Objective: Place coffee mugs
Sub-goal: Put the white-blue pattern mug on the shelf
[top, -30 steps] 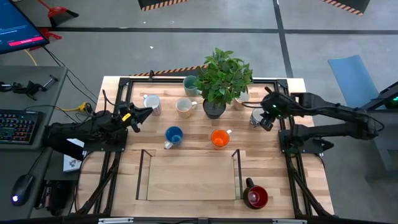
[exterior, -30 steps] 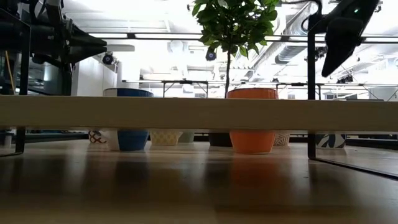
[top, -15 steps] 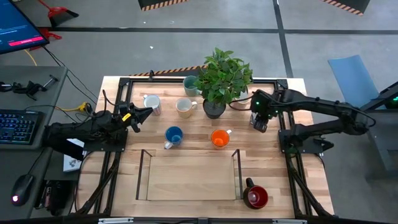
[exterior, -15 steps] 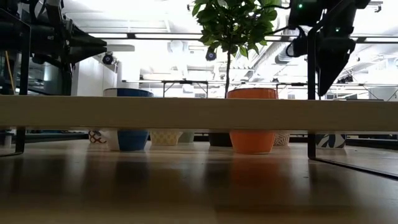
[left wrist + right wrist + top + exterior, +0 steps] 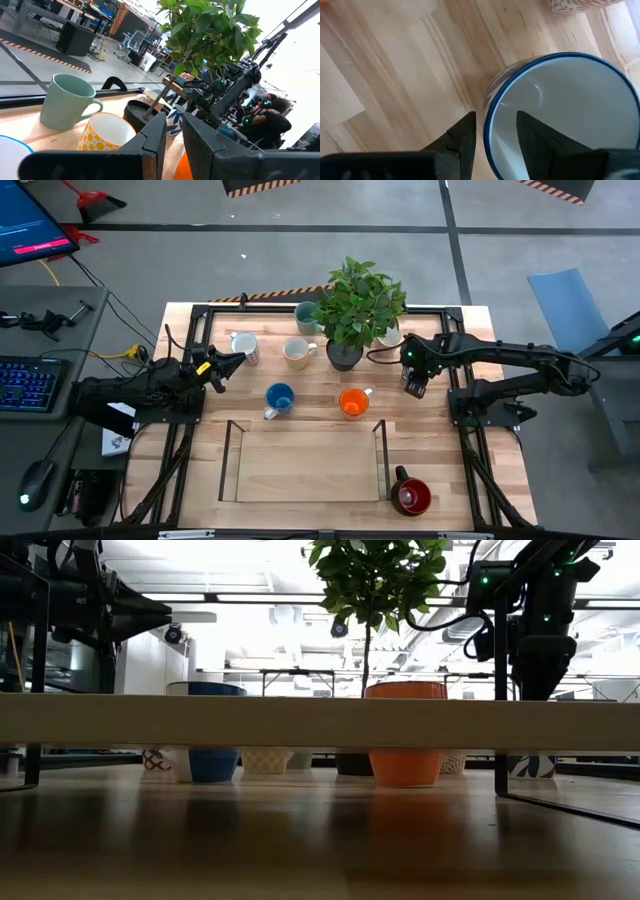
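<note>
Blue mug (image 5: 279,397); orange mug (image 5: 353,402); dark red mug (image 5: 411,496); pale green mug (image 5: 65,102); mug with yellow-dotted outside, white inside (image 5: 105,133); white mug, blue rim (image 5: 560,115); green plant (image 5: 360,301), dark pot (image 5: 343,356); light wood table (image 5: 310,470).

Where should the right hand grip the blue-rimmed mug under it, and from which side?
Grip the rim wall of the blue-rimmed mug, coming straight down. It stands upright with its mouth open upward, and the right hand already straddles the rim, one finger inside and one outside. No handle shows in the wrist view, so the wall is likely the surest hold.
</note>
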Controlling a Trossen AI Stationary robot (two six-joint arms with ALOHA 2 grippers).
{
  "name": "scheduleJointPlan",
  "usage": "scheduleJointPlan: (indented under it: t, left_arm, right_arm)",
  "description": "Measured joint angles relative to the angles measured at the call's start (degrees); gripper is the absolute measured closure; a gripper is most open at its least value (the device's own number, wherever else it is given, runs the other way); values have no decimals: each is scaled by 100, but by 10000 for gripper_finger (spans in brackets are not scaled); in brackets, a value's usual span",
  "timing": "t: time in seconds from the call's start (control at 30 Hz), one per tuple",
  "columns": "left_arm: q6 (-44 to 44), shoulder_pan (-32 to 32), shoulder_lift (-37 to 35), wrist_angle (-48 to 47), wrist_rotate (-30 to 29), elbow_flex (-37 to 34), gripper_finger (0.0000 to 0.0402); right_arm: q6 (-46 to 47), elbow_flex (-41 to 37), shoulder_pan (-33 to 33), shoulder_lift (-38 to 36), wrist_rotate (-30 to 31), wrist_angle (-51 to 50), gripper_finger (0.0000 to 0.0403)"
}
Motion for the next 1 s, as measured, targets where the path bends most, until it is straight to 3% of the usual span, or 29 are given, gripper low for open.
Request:
scheduleJointPlan:
  t: [0.4, 0.5, 0.7, 1.0]
  left_arm:
    - [1, 1, 0, -10, -2, 0, 348]
    - [2, 1, -2, -77, 0, 0, 348]
    - [1, 1, -2, -199, -2, 0, 348]
    - [2, 1, -2, -210, 0, 0, 348]
  right_arm:
    - [20, 6, 0, 1, -23, 0, 288]
    - [-26, 6, 0, 1, -192, 0, 310]
    - [35, 9, 2, 1, -284, 6, 393]
    - [607, 11, 168, -92, -480, 7, 400]
